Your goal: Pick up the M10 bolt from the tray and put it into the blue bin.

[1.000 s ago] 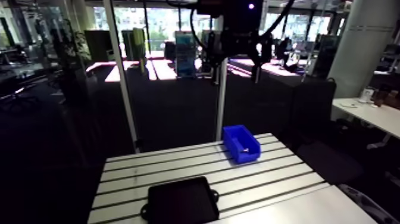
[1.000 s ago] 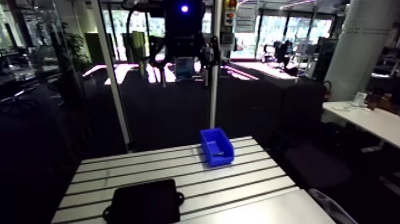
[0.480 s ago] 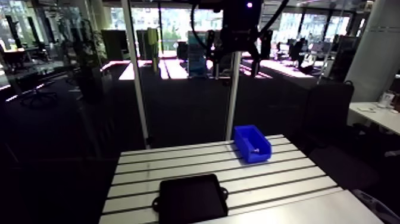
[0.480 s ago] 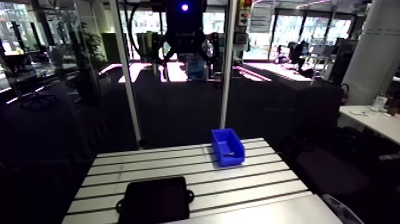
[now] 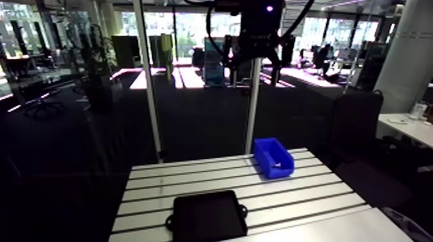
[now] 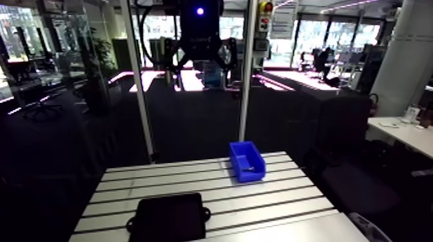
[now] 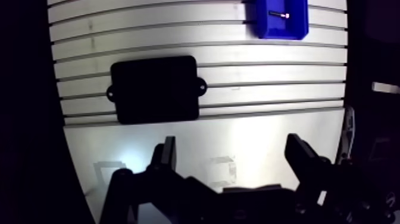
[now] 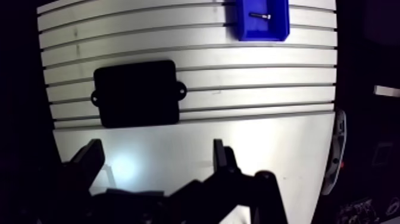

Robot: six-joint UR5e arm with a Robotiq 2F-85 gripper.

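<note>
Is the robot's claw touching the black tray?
Apart. In the wrist view the gripper hangs open and empty, and the black tray lies well ahead of it, with a stretch of bare table showing between them.

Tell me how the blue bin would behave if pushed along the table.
The blue bin looks like light plastic holding only one small bolt, so it would probably slide easily. The bolt lies on its side and may roll inside.
</note>
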